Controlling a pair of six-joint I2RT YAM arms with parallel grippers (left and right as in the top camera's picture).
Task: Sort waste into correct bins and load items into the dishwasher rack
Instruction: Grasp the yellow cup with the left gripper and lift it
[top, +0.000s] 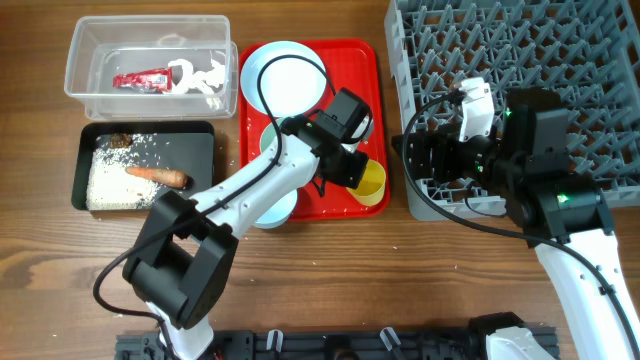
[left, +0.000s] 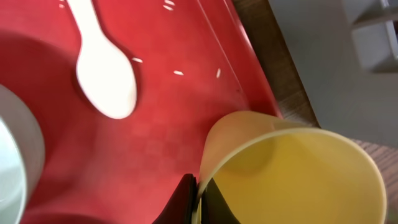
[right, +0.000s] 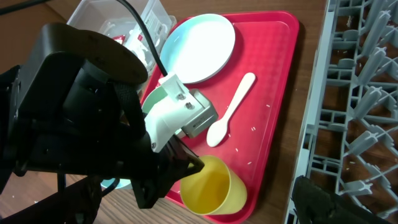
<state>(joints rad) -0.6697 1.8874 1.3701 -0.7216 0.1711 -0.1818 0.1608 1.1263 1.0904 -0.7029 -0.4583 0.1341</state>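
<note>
My left gripper (top: 358, 172) (left: 198, 199) is shut on the rim of the small yellow cup (top: 371, 181) (left: 292, 177) (right: 211, 186), which sits tilted at the front right corner of the red tray (top: 365, 60). The white spoon (left: 106, 81) (right: 227, 115) lies on the tray beside it. The pale blue plate (top: 285, 75) (right: 199, 50) is at the tray's back. Two bowls show partly under the left arm. My right gripper (top: 418, 160) is open and empty at the near-left edge of the grey rack (top: 520, 60) (right: 360, 93).
The clear tub (top: 90, 90) holds the red wrapper (top: 142, 79) and the white tissue (top: 200, 75). The black tub (top: 200, 145) holds rice (top: 115, 178), the carrot stick (top: 158, 175) and a brown lump (top: 118, 140). Loose rice grains (left: 178, 73) lie on the tray.
</note>
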